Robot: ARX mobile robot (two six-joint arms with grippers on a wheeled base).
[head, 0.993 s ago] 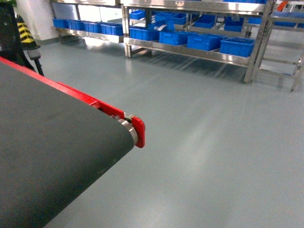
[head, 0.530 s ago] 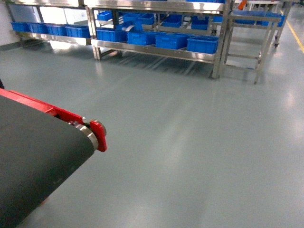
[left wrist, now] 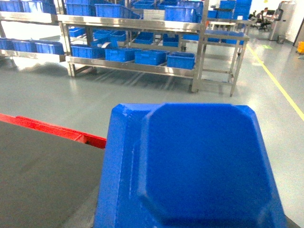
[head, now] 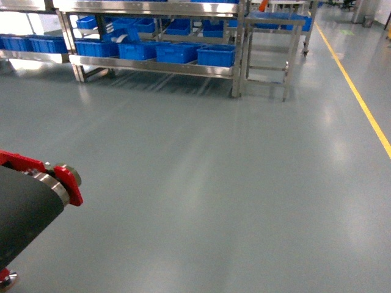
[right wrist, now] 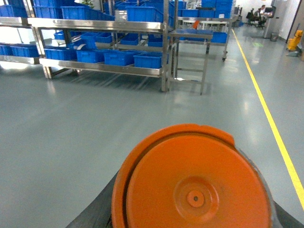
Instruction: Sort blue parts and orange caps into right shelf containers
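A chunky blue plastic part [left wrist: 194,166] and a round orange plastic cap [right wrist: 192,183] are being shown close before the wrist cameras, both most likely gripped, bright blue plastic bins [head: 215,55] shelved beyond.

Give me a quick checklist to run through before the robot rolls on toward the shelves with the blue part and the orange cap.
1. Blue part on board: ok, it fills the left wrist view.
2. Orange cap on board: ok, it fills the right wrist view.
3. Grip of each hand: most likely ok.
4. Floor toward the shelf rack: ok, nothing lies on the stretch in view.
5. Blue containers on the lower shelf: ok, several stand in a row, open tops up.
6. Conveyor end at lower left: ok, it sits off to the side of the way ahead.
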